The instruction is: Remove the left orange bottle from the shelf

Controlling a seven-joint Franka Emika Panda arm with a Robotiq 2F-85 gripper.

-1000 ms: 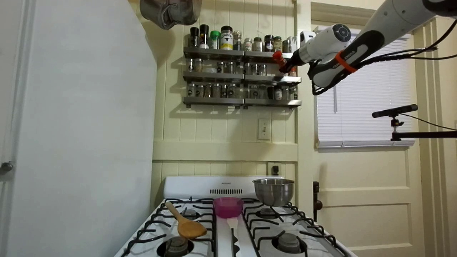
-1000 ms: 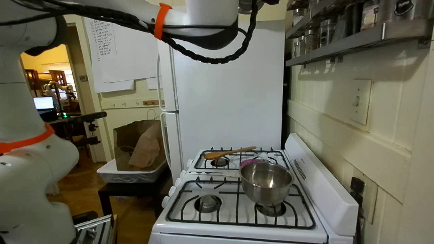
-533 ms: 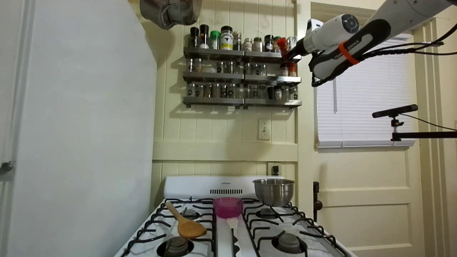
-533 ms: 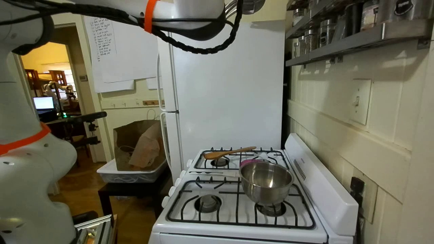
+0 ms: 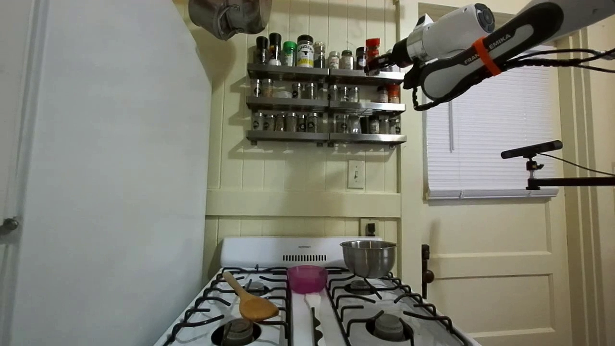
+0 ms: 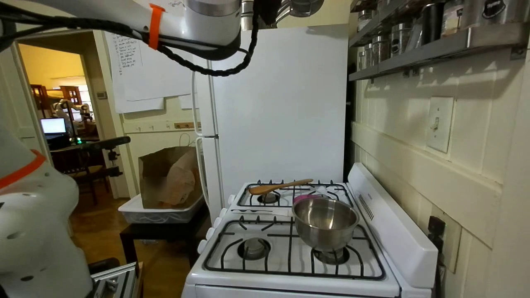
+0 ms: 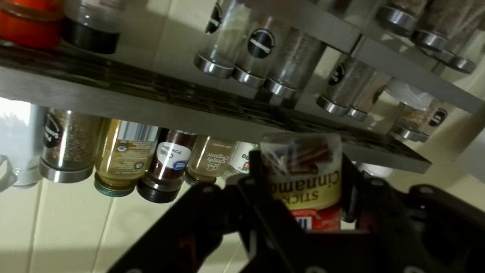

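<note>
My gripper is shut on a red-orange bottle, held in the air in front of the shelf and roughly upright. In the wrist view, which is upside down, the gripper has a finger on each side of the bottle. Its label reads cinnamon stick. The bottle's lower part is clear with brown sticks inside; its cap is hidden behind the gripper. Another orange bottle stands at the right end of the middle tier; it also shows in the wrist view. The jaws are out of sight in an exterior view showing the arm.
Several jars stand along the shelf tiers, including a chili powder jar on the top tier. A pot hangs at upper left. On the stove below are a metal bowl, a pink bowl and a wooden spoon.
The gripper has raised the bottle slightly and drawn back from the shelf. The bottle has gone from tilted to nearly upright.
</note>
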